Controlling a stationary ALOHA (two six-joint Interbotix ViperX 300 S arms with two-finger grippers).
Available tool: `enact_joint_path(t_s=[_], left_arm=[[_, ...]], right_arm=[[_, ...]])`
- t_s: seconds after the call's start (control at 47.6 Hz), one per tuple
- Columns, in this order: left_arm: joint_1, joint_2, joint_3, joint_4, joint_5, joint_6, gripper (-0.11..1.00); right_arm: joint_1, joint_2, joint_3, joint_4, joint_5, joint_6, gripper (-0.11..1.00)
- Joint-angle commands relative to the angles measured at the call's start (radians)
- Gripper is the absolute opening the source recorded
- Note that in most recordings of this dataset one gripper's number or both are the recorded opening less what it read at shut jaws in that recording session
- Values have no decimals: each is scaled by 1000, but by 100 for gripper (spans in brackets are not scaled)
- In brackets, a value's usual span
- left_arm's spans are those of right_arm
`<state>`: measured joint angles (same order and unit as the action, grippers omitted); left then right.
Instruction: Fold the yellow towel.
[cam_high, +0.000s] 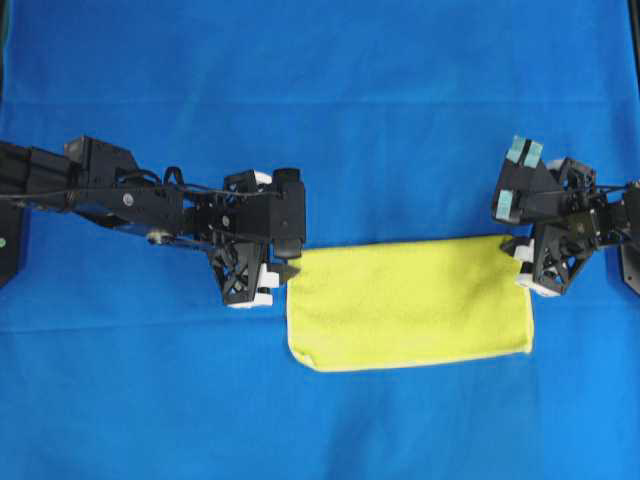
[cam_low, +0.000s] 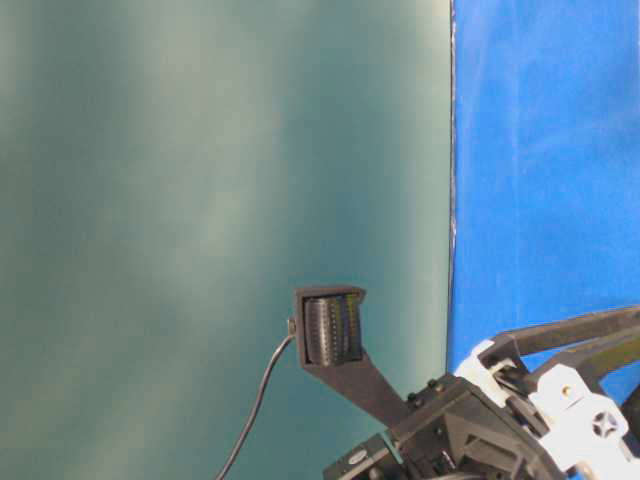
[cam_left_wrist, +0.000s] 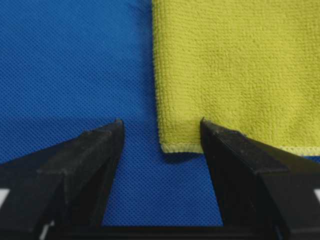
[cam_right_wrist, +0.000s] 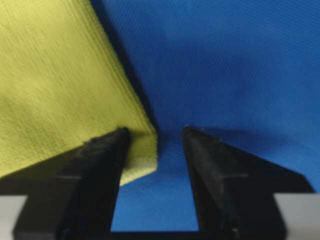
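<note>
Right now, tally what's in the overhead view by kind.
Yellow towel: 1
Blue cloth: 1
Tools: 2 (left tool, right tool)
Total: 4

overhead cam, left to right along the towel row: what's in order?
Left arm → left gripper, open at the towel's left corner → yellow towel, lying flat on the blue cloth → right gripper, jaws apart at the towel's right corner → right arm.
</note>
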<state>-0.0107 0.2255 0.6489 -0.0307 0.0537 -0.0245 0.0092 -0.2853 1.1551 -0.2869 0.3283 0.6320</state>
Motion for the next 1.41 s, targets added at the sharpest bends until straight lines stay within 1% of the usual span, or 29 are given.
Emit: enact_joint_path(t_s=[0.0,0.126,0.21,0.294,0.336,0.378,0.399,0.441,0.462,0.609,0.714,0.777,0.946,1.051,1.156,1.261,1.387], left_arm=[[-5,0,-3,-2,5,-2,61],[-11,0,-2,-2,11,0,55],[-15,0,-5,-2,21,2,48],[-18,2,-12,-2,54,3,35],[-20,3,-17,-2,71,3,25],[-20,2,-20,-2,87,3,17],[-20,2,-21,-2,95,3,13],[-18,2,-26,-2,109,3,6],[-20,0,-28,-2,118,3,5],[-20,-21,-49,-2,158,2,5],[-20,-61,-67,-2,201,0,5],[-20,-98,-77,-2,238,0,5],[-20,-215,-117,-2,350,0,5],[-26,-273,-127,-2,408,0,5],[-26,-318,-121,-2,436,0,5],[-28,-342,-118,-2,437,0,5],[-29,-347,-118,-2,434,0,5]], right_arm=[[-2,0,0,11,-2,2,48],[-2,-2,0,12,-2,2,39],[-2,-2,0,12,-2,2,33],[-2,-2,0,12,-2,-3,24],[-2,-3,-2,12,-2,-6,16],[-2,-5,0,12,-5,-8,6],[-2,-6,0,12,-5,-9,4],[-2,-12,0,12,-6,-11,3],[-2,-15,0,12,-5,-11,3],[-2,-66,0,12,-2,-9,3],[-2,-124,-9,12,32,-2,3],[-2,-167,-29,12,81,2,3],[-2,-298,-100,5,282,-5,3],[3,-367,-140,0,351,-5,3],[12,-413,-156,-3,379,-5,3],[14,-439,-158,-14,379,2,3],[14,-434,-158,-41,365,9,3]])
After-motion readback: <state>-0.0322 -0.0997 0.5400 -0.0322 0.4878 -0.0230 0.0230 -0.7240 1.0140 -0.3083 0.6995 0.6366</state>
